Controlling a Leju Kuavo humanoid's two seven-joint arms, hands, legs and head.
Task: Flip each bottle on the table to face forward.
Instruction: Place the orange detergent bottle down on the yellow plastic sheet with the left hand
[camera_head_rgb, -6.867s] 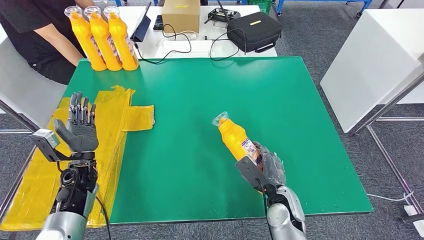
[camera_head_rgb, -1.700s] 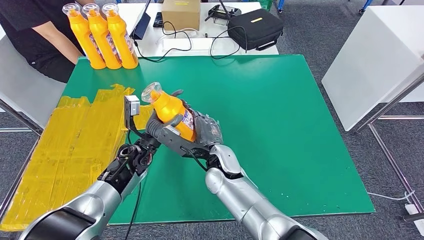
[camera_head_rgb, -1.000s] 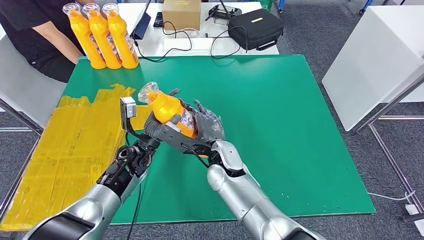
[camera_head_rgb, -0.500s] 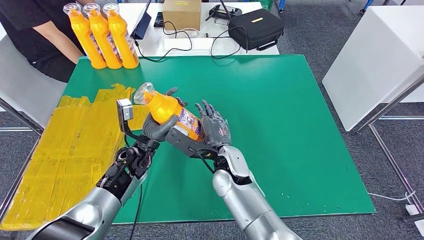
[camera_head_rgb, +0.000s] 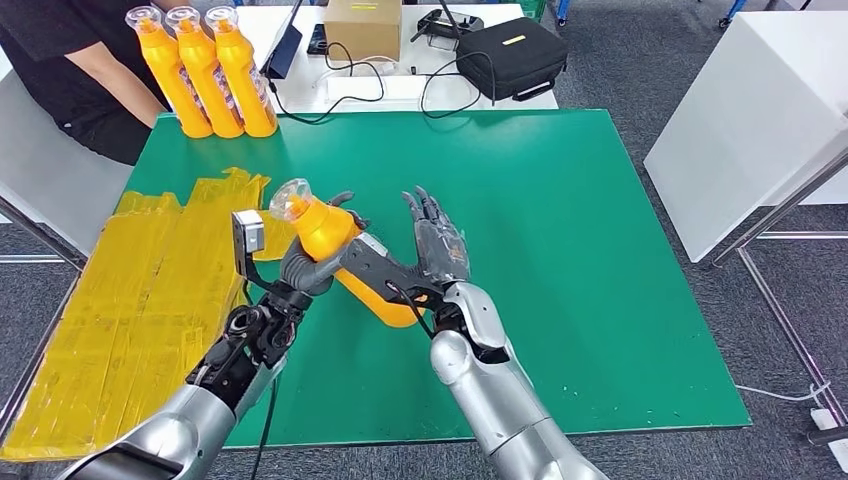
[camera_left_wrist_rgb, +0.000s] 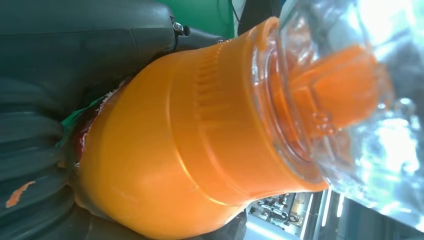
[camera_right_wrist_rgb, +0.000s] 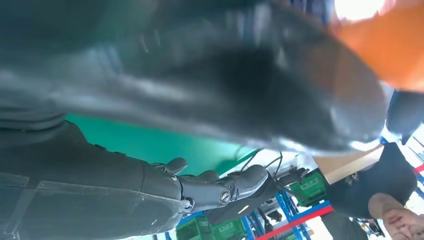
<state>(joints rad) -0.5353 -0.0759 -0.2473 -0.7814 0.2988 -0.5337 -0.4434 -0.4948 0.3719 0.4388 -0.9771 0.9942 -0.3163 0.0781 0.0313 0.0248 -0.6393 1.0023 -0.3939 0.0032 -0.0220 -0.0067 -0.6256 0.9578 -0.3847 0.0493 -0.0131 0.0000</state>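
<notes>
Bottle (camera_head_rgb: 335, 250) held in the air above the green mat (camera_head_rgb: 600, 250), over its near-left part, just inboard of the yellow tape patch (camera_head_rgb: 120, 300). Long axis tilted: clear cap up and toward the tape, base down and toward the robot. Cannot tell from here which way the label faces.

Left hand (camera_head_rgb: 305, 268) has it, fingers wrapped round the upper body just below the neck; the wrist view shows orange shoulder and cap pressed close against the dark fingers (a firm full wrap, by the look of it).

Right hand (camera_head_rgb: 432, 248) sits just beside the bottle on the side away from the tape, fingers straight and spread, pointing up and away from the robot. It holds nothing. Whether its thumb side touches the bottle's lower body I cannot tell; the right wrist's camera mount crosses in front there.

So the left hand is the carrying one, with the bottle lying up and away from its palm. Judgement: the handover looks done, and the next move is the left arm's, to set the bottle down, probably on the tape side.

Three more bottles (camera_head_rgb: 205, 70) stand upright in a row at the mat's far-left corner, touching, next to a seated person (camera_head_rgb: 70, 80).
</notes>
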